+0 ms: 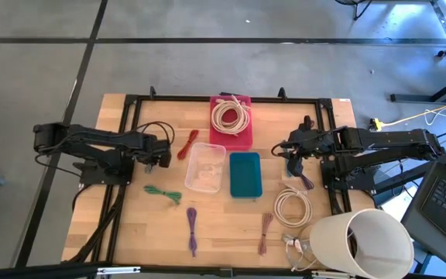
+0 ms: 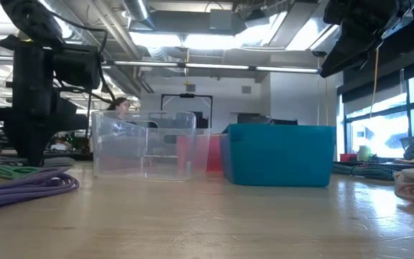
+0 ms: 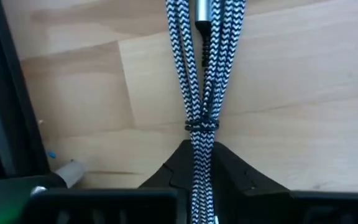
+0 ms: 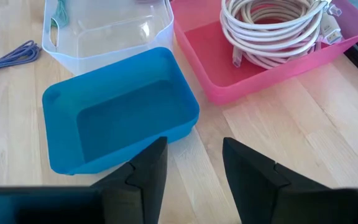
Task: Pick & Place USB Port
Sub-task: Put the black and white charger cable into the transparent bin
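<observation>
A black-and-white braided USB cable (image 3: 201,74), folded into a bundle of several strands with a tie (image 3: 202,126) round it, lies on the wooden table at the left. A silver plug (image 3: 202,9) shows at its far end. My left gripper (image 3: 199,180) stands over it (image 1: 161,157), pointing down and shut on the bundle. My right gripper (image 4: 194,162) hangs open above the table on the right (image 1: 293,161), near the blue bin (image 4: 117,112), holding nothing. My left gripper pinches the bundled strands (image 3: 199,155) between its two fingers, just on the near side of the tie. The fingers come from above, pointing steeply down, one on each side of the bundle. The rest of the cable stretches away over the wood.
In the middle of the table stand a clear bin (image 1: 206,168), the blue bin (image 1: 245,173) and a pink bin (image 1: 231,120) holding a white cable coil. Loose cables lie about: red (image 1: 186,144), green (image 1: 163,192), purple (image 1: 192,229) and a white coil (image 1: 292,206). A white cylinder (image 1: 362,242) lies at the near right.
</observation>
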Available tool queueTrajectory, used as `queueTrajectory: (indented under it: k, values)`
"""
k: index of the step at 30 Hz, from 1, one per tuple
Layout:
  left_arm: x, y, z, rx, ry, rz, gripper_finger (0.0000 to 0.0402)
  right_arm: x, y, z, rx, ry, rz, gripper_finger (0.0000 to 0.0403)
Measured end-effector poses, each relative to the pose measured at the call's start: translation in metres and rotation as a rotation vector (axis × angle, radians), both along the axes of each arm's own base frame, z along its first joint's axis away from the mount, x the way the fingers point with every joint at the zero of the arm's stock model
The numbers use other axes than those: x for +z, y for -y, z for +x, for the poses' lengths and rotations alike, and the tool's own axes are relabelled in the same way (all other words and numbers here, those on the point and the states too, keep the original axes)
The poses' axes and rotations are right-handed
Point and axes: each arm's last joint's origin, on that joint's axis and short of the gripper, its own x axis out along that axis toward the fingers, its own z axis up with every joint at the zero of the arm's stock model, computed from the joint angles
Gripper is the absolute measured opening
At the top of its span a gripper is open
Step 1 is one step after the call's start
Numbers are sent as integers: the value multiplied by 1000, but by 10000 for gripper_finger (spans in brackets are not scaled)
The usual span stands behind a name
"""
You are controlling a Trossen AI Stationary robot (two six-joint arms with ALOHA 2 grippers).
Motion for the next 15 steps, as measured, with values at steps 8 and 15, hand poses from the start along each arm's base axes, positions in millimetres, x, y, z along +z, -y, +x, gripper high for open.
queueTrajectory:
  k: [8,15]
  values:
    - [19,-5,15,-98,20,68,21,0,0,0,0,2,0,159]
    - [68,-11,51,-265,177,200,21,0,0,0,-2,2,2,159]
